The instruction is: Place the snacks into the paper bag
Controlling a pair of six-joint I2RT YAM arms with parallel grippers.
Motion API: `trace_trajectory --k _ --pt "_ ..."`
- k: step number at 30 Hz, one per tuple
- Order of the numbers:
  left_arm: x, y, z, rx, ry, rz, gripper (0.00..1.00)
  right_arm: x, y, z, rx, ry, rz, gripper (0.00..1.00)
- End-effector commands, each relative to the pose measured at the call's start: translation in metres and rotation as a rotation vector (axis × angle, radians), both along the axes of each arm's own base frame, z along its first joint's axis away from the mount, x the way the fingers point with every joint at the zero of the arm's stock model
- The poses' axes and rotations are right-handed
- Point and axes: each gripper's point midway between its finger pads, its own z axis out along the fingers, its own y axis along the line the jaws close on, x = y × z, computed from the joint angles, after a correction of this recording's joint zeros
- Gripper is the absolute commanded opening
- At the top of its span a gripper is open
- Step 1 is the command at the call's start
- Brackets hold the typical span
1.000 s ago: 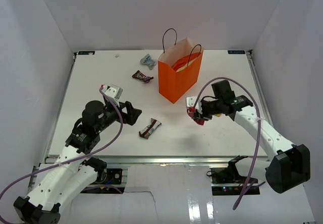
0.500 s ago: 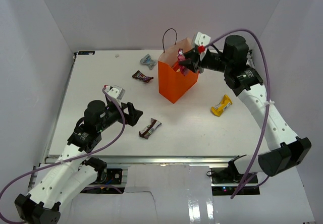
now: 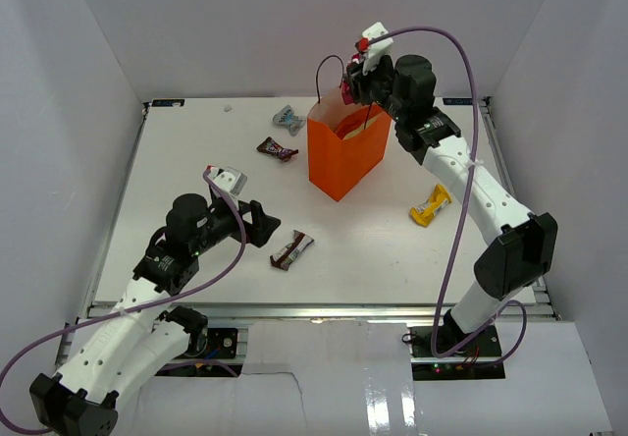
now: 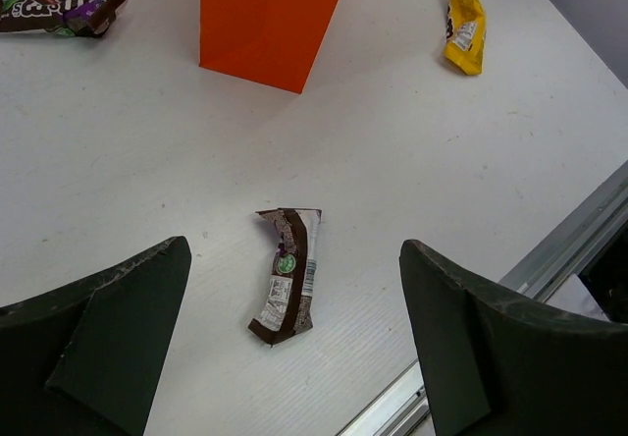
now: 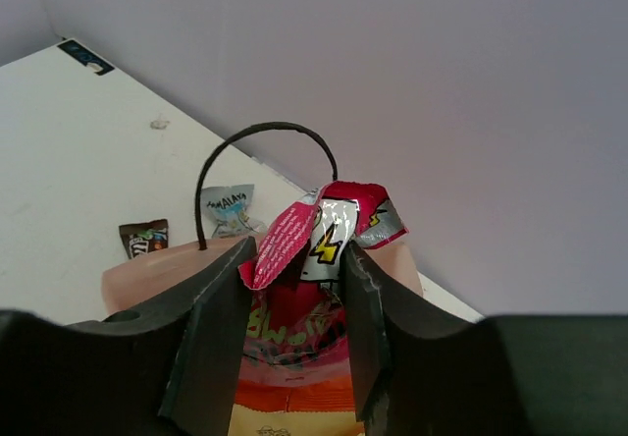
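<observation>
Packet (image 5: 329, 230), crosswise in right gripper (image 5: 296, 251), hangs over paper bag (image 3: 343, 156); left gripper (image 4: 294, 247) spread.

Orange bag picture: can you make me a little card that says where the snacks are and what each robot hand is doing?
paper bag: orange, standing upright on the table
right gripper: above the bag's opening, letting go of a pink packet
left gripper: open, empty, pointing toward the near candy bar
other snacks on the table: second candy bar left of the bag; silvery-blue wrapper beyond it; yellow packet right of the bag
</observation>
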Motion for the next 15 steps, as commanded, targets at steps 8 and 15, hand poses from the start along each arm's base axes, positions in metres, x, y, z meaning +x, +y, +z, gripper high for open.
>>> trace_trajectory --k 8,15 --pt "-0.008 -0.011 0.011 -0.071 -0.011 -0.056 0.98 0.008 -0.026 0.021 0.037 -0.085 -0.149 0.91" --pt "0.001 -0.009 -0.006 -0.055 0.050 -0.011 0.98 -0.100 0.001 0.030 -0.213 -0.134 0.365 0.94"
